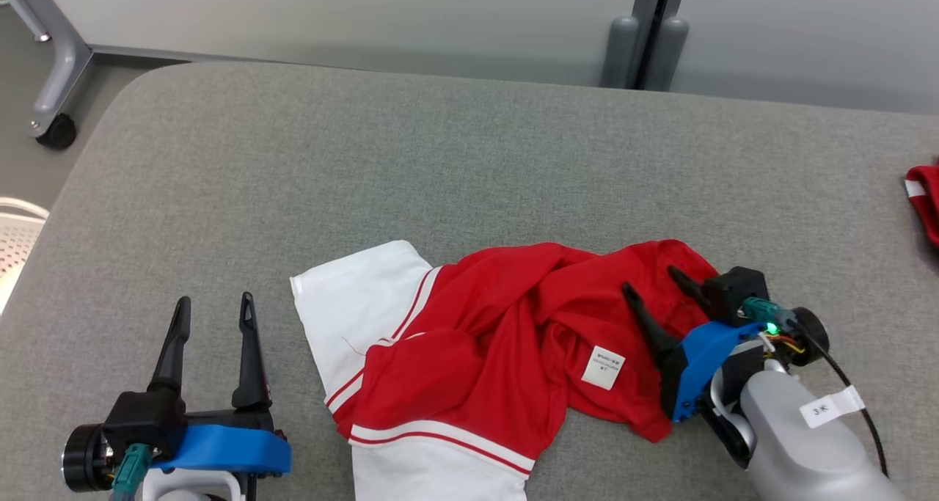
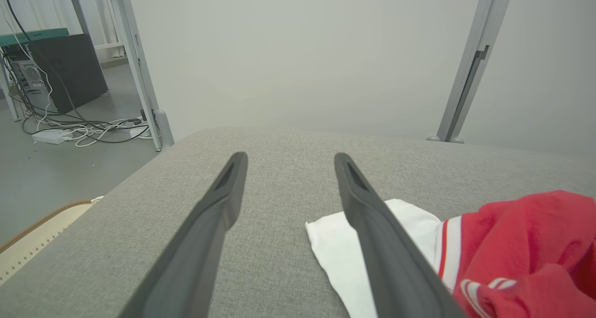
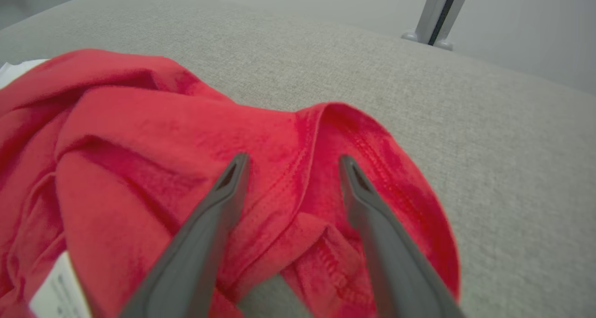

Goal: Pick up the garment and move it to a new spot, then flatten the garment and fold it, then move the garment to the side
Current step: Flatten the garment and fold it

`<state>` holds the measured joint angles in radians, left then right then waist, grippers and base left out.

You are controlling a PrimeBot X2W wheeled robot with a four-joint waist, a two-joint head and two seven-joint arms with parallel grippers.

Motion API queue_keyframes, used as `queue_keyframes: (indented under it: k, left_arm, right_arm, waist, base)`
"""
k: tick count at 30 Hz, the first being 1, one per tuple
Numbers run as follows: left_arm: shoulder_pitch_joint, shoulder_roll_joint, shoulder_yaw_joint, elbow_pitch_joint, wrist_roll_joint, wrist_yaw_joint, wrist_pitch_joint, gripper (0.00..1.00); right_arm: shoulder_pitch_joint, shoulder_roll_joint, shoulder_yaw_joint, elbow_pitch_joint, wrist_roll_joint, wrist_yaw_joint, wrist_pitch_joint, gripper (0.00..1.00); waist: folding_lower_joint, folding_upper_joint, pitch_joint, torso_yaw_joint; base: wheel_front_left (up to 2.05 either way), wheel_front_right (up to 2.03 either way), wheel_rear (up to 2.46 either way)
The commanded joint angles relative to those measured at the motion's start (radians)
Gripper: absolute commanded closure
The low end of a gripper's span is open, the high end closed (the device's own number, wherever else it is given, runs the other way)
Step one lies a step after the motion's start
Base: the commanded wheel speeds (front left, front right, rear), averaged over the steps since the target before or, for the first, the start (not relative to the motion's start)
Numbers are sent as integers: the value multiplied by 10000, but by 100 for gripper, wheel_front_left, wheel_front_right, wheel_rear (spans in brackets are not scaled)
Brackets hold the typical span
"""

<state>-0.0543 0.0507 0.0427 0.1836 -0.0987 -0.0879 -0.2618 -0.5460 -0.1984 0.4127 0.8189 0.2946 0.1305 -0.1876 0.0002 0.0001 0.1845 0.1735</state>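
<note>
Garment (image 1: 484, 339) lies crumpled at the surface's (image 1: 440, 156) front edge, long axis left-right. Right gripper (image 1: 649, 279), released, hangs over its right end; left gripper (image 1: 215, 301), also released, stands beside the white end.

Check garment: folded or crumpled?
Crumpled: the garment lies bunched in irregular ridges on the table, care label exposed.

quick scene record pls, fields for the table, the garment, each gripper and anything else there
surface: grey padded table
garment: red and white, crumpled, not folded, near the front edge
care label: white, facing up on the red part
left gripper: open, over bare table, apart from the garment
right gripper: open, fingers over the garment's right end
other: red cloth at the right edge
</note>
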Motion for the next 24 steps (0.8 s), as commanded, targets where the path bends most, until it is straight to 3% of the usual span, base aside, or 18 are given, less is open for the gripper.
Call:
queue_keyframes:
  k: [1, 2, 3, 11, 24]
  left_arm:
    - [-167, -5, -71, -3, -39, 56, -45, 0]
    - [-176, -7, -88, 14, -43, 67, -45, 0]
    - [-189, -10, -106, 40, -48, 73, -45, 0]
    - [59, -7, 28, 180, -38, 102, -45, 0]
    - [415, -5, 157, -76, -47, 170, -45, 0]
  right_arm:
    - [-207, 100, 45, 284, 98, 5, -108, 0]
    - [-315, 149, 95, 495, 155, 4, -156, 60]
    - [-397, 209, 170, 655, 232, 4, -235, 100]
    - [-200, -95, -12, 312, 845, 4, -779, 100]
    - [1686, -1856, -2027, -3746, 759, 4, -528, 100]
  waist:
    - [-2, -1, 98, 71]
    - [-2, -1, 119, 80]
    - [-2, -1, 133, 88]
    - [-2, -1, -237, -271]
    - [-2, -1, -639, -1150]
  base:
    - [0, 0, 0]
    - [0, 0, 0]
    - [0, 0, 0]
    - [0, 0, 0]
    - [0, 0, 0]
